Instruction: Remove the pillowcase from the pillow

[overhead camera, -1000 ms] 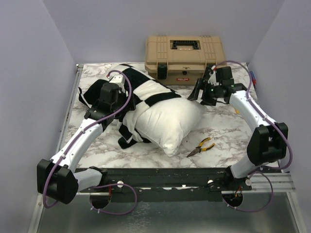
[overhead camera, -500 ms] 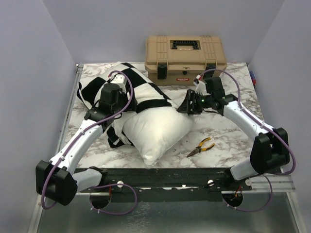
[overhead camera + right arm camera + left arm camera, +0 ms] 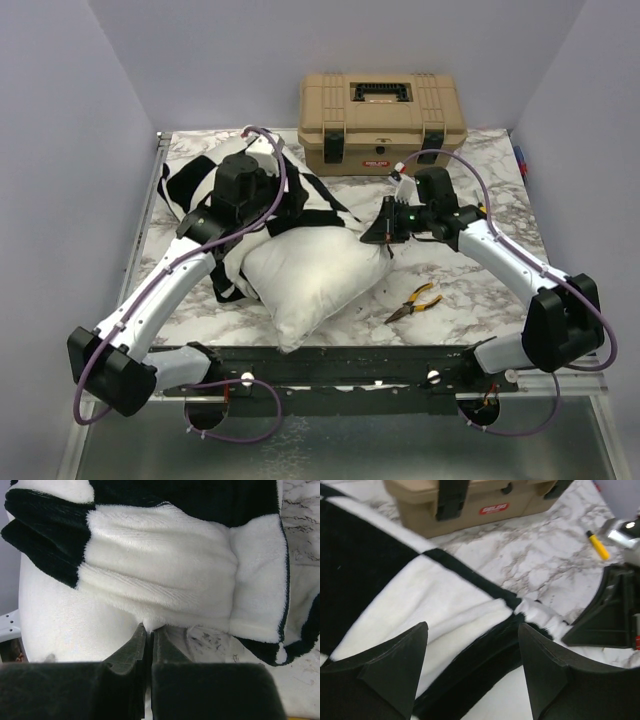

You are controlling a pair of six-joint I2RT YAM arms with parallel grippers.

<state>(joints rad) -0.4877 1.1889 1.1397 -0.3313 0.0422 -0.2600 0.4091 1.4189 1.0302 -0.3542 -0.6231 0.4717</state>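
Tabletop (image 3: 480, 290): marbled white and grey; carries everything below.
Pillow (image 3: 310, 275): plain white and plump. It lies at the centre of the tabletop and bulges toward 6 o'clock. The 7 o'clock corner comes near the front rail, and the 3 o'clock corner points at the right arm.
Pillowcase (image 3: 318, 200): black and white checks, bunched over the pillow's 10 to 12 o'clock end. It spreads on toward the 10 o'clock corner of the tabletop. The near half of the pillow is bare. The wrist view shows the hem rumpled into thick folds.
Left hand (image 3: 472, 630): fingers spread wide, poised over the pillowcase folds at the pillow's 11 o'clock side. Checked fabric lies between and below the fingers. I cannot tell whether the tips touch it.
Right hand (image 3: 148, 632): fingers pressed together with only a thin slit between them. They pinch white cloth at the pillow's 3 o'clock corner, just under the pillowcase hem. The cloth in the pinch looks like the pillow's smooth cover, but the tips hide the exact seam.
Toolbox (image 3: 380, 120): tan, lid shut, black latches. It sits at 12 o'clock against the back wall, just beyond the pillowcase.
Pliers (image 3: 418, 300): yellow and black handles. They lie flat at 4 o'clock from the pillow, apart from it and below the right forearm.
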